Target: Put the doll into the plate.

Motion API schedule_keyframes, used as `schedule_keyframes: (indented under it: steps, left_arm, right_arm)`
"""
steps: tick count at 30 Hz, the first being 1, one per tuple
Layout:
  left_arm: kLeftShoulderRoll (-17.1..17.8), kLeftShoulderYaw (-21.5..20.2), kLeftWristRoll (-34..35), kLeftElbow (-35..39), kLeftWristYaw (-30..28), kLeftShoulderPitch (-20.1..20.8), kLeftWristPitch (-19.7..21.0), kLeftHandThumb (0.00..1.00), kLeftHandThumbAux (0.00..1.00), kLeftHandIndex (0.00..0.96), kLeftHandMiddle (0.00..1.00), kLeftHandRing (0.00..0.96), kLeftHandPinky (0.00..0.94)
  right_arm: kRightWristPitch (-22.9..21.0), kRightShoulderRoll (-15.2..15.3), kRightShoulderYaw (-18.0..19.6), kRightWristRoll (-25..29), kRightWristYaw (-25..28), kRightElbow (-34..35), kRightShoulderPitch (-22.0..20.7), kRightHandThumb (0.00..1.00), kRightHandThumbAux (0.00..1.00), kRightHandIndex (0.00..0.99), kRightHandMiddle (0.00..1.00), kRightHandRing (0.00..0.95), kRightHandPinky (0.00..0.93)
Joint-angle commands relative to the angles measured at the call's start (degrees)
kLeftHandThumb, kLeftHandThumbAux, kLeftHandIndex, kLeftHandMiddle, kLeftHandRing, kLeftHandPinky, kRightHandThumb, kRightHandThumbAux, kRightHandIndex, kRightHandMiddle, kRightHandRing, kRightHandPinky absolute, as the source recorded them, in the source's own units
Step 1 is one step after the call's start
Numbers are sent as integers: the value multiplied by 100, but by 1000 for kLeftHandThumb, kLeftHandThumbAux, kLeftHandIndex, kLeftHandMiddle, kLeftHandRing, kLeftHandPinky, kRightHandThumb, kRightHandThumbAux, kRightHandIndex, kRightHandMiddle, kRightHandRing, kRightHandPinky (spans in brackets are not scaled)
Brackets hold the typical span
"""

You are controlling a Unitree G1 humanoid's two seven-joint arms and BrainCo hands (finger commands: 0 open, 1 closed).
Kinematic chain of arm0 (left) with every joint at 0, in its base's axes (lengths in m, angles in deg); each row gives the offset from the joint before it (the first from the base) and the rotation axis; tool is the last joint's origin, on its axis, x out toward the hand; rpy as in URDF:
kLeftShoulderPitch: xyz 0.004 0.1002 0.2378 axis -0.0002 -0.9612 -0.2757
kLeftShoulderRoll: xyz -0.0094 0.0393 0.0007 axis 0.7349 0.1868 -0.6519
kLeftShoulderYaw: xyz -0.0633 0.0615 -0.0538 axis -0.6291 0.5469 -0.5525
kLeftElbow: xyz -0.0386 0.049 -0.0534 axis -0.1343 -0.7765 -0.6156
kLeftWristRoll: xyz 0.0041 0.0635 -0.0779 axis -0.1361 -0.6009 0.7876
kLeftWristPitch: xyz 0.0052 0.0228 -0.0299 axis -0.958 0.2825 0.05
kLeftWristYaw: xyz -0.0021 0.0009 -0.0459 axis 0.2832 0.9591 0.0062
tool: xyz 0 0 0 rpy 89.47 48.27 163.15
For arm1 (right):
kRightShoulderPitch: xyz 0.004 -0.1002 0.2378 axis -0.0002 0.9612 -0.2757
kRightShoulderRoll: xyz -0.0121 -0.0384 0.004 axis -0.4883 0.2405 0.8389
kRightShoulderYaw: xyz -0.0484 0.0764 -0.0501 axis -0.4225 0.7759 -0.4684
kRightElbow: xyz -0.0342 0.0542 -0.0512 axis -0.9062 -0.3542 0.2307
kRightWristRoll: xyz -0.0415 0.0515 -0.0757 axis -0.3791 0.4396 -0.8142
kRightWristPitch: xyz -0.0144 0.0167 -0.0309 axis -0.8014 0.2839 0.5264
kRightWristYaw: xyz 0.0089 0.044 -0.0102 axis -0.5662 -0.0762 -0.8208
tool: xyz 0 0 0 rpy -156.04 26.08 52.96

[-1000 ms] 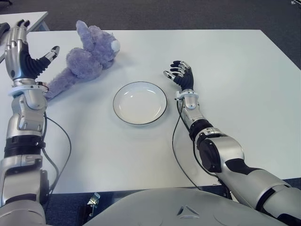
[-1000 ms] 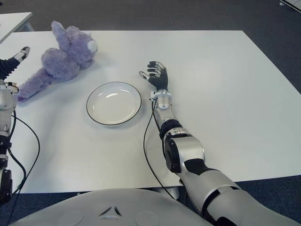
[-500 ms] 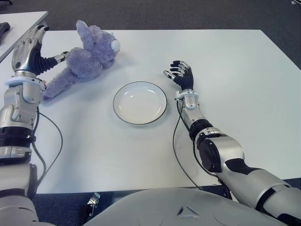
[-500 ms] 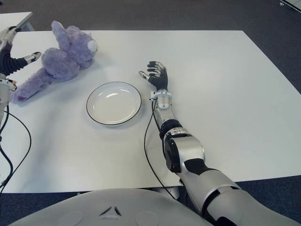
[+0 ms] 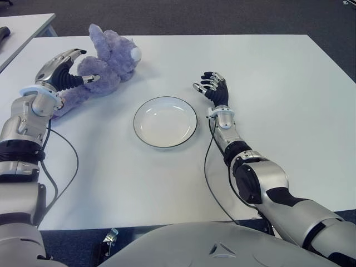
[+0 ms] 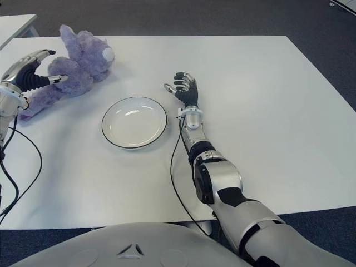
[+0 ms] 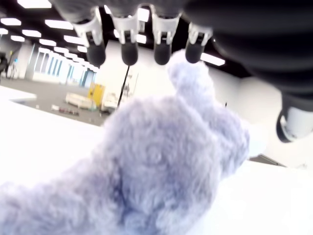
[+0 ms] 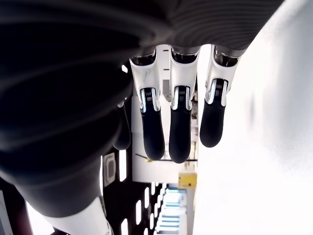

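The white counter (image 5: 289, 78) spreads wide in front of me, with the purple doll (image 5: 108, 61) lying at its far left and the plate (image 5: 165, 121) empty near the middle, well apart from the doll. My left robot hand (image 5: 61, 72) is over the doll's body, fingers (image 7: 128, 41) spread above the plush and thumb (image 7: 293, 120) out to one side, holding nothing. From my wrist view the fingertips hang just clear of the fur, though I cannot be sure none brushes it.

What worries me is the doll itself: it is soft and long, with a limb trailing toward my forearm. If I close on loose fur instead of the bulk of the body, I think it could slip out on the lift or sag and drag across the counter. A limb left hanging might also drape over the plate's rim, leaving the doll only partly in, or nudge the plate aside.

My right robot hand (image 5: 214, 89) shows just right of the plate, fingers relaxed and holding nothing.
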Motion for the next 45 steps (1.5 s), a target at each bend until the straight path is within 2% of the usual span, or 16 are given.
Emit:
schedule_keyframes:
  steps: [1,10,23,34,45]
  left_arm:
    - [13,215,28,-669,-370,373,-148,180,412,0,47,60,90]
    - [-75,288,94,-1339,-550,842,-182,150,458,0,62,76,89]
    - [-304,542,40,-1706,-788,1305,-224,119,458,0,78,85,74]
    - [-369,838,-77,-1900,-705,1496,-350,114,424,0,75,83,85]
    - [-461,1069,-148,-2043,-565,1648,-353,112,431,0,72,81,90]
  right_arm:
    - [-439,-296,-51,-127,-59,-719,1220,108,874,300,356,364,357]
    - [-444,-280,-92,-146,-58,-722,1219,93,871,303,361,369,356]
    - [-483,-267,-137,-166,-117,-725,1212,116,859,318,359,360,310]
    - [-459,-255,-121,-119,-139,-726,1215,139,857,321,366,362,333]
    - [-474,-237,-149,-147,-176,-730,1208,105,868,315,363,364,329]
